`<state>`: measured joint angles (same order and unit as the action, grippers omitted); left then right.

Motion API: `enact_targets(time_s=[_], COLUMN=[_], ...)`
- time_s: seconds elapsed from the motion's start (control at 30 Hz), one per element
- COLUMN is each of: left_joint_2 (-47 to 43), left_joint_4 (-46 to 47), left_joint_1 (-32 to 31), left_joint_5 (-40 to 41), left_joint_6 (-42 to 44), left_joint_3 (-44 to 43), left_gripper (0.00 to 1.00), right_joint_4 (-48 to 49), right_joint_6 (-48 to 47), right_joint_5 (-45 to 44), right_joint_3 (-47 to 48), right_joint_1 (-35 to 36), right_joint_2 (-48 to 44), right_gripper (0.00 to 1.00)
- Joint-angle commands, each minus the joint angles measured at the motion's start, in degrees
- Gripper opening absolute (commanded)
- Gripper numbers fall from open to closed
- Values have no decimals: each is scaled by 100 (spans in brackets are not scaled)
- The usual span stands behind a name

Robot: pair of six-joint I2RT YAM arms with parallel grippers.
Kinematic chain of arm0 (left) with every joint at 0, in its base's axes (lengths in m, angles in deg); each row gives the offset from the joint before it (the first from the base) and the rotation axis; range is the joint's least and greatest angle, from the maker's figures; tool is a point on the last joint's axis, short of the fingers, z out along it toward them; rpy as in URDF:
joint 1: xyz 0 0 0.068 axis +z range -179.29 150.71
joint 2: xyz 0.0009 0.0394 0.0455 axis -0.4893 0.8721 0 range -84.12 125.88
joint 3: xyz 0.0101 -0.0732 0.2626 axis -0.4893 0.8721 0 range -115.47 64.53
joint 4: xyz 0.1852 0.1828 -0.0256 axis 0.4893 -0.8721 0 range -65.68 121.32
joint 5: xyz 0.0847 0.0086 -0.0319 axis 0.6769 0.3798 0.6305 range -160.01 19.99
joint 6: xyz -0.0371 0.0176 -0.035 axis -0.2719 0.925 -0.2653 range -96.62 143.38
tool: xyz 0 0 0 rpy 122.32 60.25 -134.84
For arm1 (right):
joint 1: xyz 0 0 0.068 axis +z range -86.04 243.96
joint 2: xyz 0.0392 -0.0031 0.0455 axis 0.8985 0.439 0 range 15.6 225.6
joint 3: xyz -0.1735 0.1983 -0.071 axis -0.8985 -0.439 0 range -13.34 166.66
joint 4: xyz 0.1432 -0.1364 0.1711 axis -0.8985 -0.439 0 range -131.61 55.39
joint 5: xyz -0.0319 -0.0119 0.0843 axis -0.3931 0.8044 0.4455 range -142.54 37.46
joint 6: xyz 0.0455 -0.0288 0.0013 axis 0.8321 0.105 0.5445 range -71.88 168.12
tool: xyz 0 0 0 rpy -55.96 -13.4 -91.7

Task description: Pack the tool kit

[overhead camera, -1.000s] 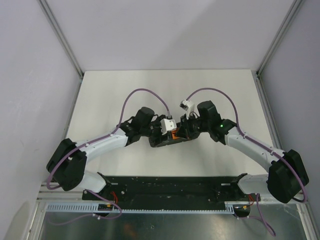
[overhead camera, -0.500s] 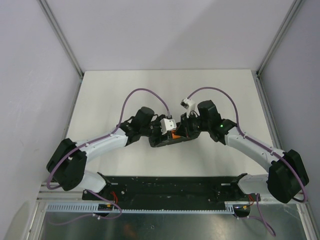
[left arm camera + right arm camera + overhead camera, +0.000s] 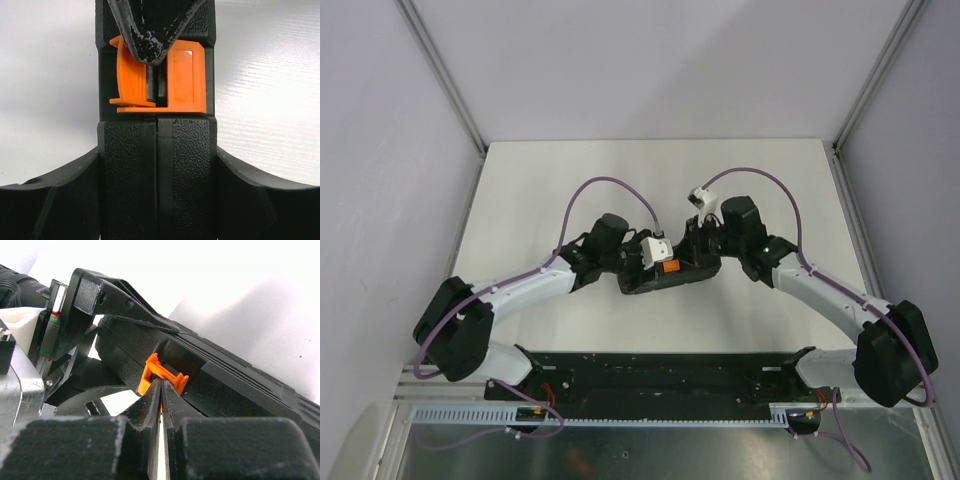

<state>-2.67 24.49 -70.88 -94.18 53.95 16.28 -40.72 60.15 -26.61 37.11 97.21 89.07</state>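
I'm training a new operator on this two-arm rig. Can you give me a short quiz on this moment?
1. Pick one: the latch on the case is A green, B orange, C white.
2. True or false: the case lies wide open.
3. Fill in: the right gripper's closed tips are at the ____.
Key: 1 B; 2 false, its two halves are together; 3 latch.
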Motion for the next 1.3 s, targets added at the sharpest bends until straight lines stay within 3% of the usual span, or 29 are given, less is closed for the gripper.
enact_targets(time_s=[0.0, 0.5, 0.87, 0.97, 1.27], left_joint_2=[139, 90, 92, 76, 95], left_joint_4=[-593, -592, -588, -583, -590], left_joint_1=[-74, -149, -201, -211, -222], left_joint_5=[-364, -179, -89, 10, 63], left_joint_6=[-56, -3, 30, 36, 9], left_joint_3=[55, 129, 138, 136, 122], left_gripper=[0, 0, 0, 0, 0], right_joint_4=[270, 107, 792, 261, -379], right_joint_6=[-10, 360, 1151, 1080, 809], right_joint_5=[-139, -520, 803, 1038, 557], right_joint_3=[6, 151, 174, 463, 596], right_joint_1=[2, 63, -703, -720, -422], right_joint_2=[41, 515, 648, 1079, 1257], right_gripper=[7, 6, 5, 5, 4])
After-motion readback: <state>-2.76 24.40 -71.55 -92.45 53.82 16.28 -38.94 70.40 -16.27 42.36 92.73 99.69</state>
